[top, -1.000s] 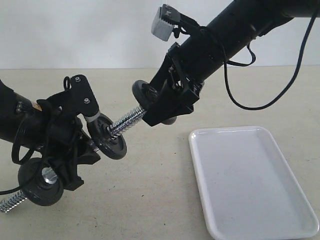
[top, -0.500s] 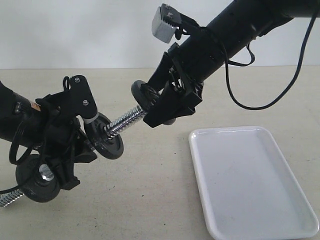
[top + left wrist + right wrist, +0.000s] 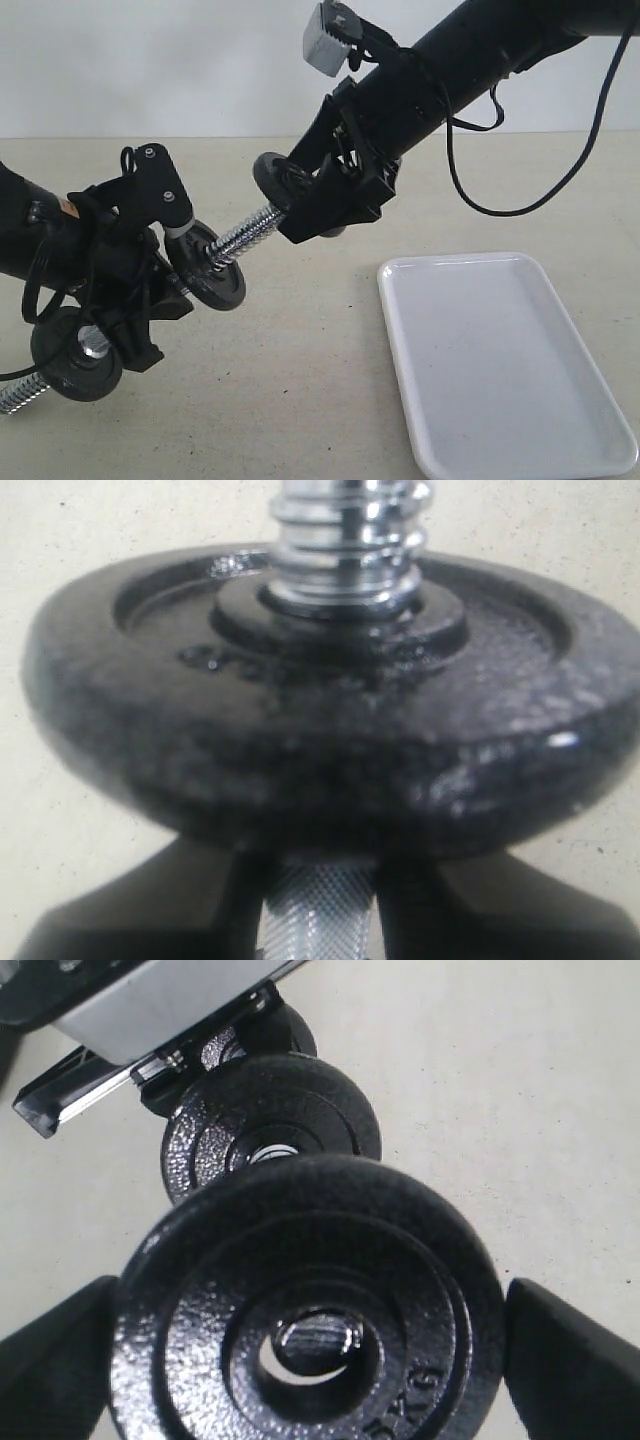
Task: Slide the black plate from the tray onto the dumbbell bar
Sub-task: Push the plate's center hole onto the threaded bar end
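Note:
My right gripper [image 3: 300, 195] is shut on the black plate [image 3: 277, 180], held on edge in the air left of the tray [image 3: 500, 360]. In the right wrist view the plate [image 3: 200, 1330] sits between the fingers [image 3: 575, 1360], and the bar's threaded tip [image 3: 318, 1338] shows inside its centre hole. My left gripper [image 3: 140, 300] is shut on the dumbbell bar [image 3: 240, 235], which slants up to the right. Two black discs sit on the bar [image 3: 210, 268] [image 3: 75, 357]. In the left wrist view the knurled grip [image 3: 320, 910] lies between the jaws under a disc [image 3: 330, 730].
The white tray holds nothing and lies at the front right of the beige table [image 3: 300, 400]. A black cable [image 3: 520, 200] loops down from the right arm above the tray's far edge. The bar's lower threaded end [image 3: 15, 395] hangs near the table at the far left.
The right gripper has carried the plate slightly up and left. The left arm has shifted the bar and its discs a little left, and the bar's tip now meets the plate's hole.

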{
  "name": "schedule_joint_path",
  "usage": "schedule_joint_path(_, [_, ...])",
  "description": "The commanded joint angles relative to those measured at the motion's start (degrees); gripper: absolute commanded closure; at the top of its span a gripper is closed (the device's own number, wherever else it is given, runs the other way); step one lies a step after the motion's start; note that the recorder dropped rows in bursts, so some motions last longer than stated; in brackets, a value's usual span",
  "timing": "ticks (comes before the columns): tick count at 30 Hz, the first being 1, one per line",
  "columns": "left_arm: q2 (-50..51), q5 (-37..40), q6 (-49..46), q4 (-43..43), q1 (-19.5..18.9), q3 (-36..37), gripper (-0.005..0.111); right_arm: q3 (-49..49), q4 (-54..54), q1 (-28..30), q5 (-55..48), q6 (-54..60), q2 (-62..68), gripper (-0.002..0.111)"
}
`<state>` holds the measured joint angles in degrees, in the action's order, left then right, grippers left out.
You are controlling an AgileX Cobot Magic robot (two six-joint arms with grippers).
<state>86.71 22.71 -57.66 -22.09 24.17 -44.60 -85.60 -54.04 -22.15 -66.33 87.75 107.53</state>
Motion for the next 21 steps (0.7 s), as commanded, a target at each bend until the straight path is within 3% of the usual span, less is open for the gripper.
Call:
schedule_joint_path(1, [-2.4,-21.8,3.9,-4.0,-0.2,-2.5,0.102,-0.2,-5.5,-0.1,-3.6,0.3,-0.9,0.108])
schedule_joint_path(21, [-2.4,-21.4,6.5,-4.0,-0.2,-2.5,0.102,-0.2,2.3,-0.1,-3.6,-4.3,-0.9,0.108])
